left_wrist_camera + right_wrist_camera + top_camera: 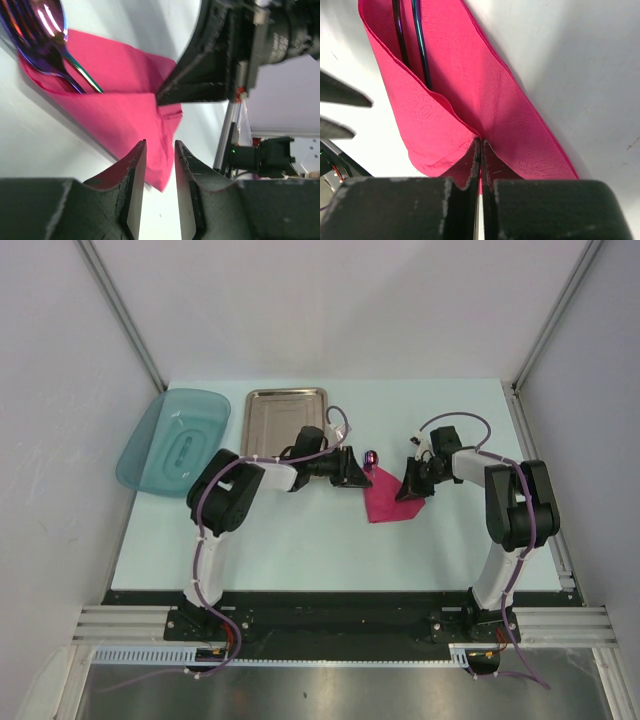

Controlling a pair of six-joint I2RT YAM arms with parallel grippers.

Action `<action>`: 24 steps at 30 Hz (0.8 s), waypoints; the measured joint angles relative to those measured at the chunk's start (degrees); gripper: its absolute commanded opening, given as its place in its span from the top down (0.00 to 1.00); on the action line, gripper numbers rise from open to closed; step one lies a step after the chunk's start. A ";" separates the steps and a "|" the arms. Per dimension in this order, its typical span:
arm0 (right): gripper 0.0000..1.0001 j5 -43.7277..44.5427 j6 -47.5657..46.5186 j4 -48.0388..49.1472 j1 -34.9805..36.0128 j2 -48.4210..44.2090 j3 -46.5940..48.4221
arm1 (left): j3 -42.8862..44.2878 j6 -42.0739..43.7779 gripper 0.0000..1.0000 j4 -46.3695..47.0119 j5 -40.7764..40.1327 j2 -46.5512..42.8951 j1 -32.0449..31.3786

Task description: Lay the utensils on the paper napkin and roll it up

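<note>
Magenta napkin (386,496) lying mid-table btwn arms, folded over utensils (42,30) | R gripper (480,150) pinching its fold, jaws clamped tight | L gripper (160,150) hovering part-open, holding nothing | risk: utensils sliding out or paper tearing if R tugging unevenly

Magenta napkin (388,498) folded around utensils (40,30), mid-table.

Overhead view: bright, even light, soft shadows on the pale table (300,540); dull sheen on the steel tray (285,415). Left wrist view: utensils (40,30) close, blurred, streaked with white glare; background washed out. Right wrist view: napkin (470,75) sharp, casting a soft shadow; near jaws dark, out of focus.
</note>
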 measured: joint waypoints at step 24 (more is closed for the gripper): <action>0.65 -1.49 0.42 -1.60 0.26 -3.78 0.02 | 4.76 -0.33 0.77 -1.64 -2.80 7.02 -1.05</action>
